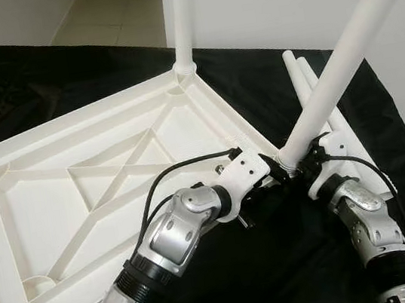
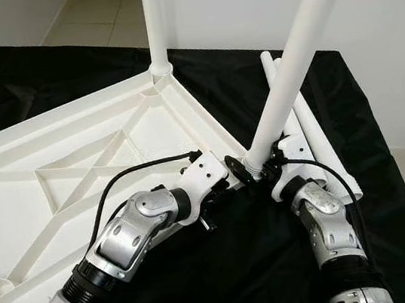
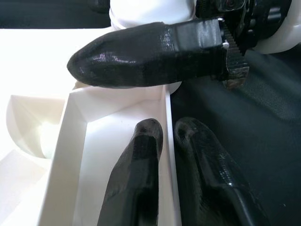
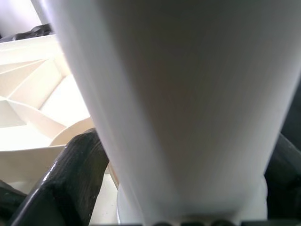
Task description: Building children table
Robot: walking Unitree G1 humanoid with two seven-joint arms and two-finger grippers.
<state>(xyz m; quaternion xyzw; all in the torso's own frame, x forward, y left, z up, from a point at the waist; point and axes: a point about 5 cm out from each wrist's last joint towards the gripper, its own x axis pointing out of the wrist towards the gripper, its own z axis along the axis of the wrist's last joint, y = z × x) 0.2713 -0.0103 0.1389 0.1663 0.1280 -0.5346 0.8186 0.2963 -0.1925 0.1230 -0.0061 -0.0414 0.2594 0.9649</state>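
- White tabletop (image 1: 79, 193) lies upside down, ribbed underside up, on a black cloth (image 1: 280, 262).
- One table leg (image 1: 181, 17) stands upright in the tabletop's far corner socket.
- Second leg (image 1: 347, 46) has its base at the tabletop's near right corner and leans away from the tabletop, up and to the right.
- Right gripper (image 2: 266, 170) sits at that corner, fingers closed around the leaning leg's base; in the right wrist view the leg (image 4: 178, 94) runs between two black fingers (image 4: 70, 183), touching both.
- Left gripper (image 1: 270, 172) is on the tabletop's near edge, just beside the same corner. In the left wrist view its fingers (image 3: 136, 179) are nearly closed, pinching the tabletop's thin rim wall (image 3: 165, 141): one finger inside the rim, one outside over the cloth.
- One of the right gripper's fingers (image 3: 150, 54) crosses the left wrist view just beyond them, beside the leg base.
- Two spare legs (image 1: 312, 97) lie flat on the cloth, right of the tabletop, behind the leaning leg.
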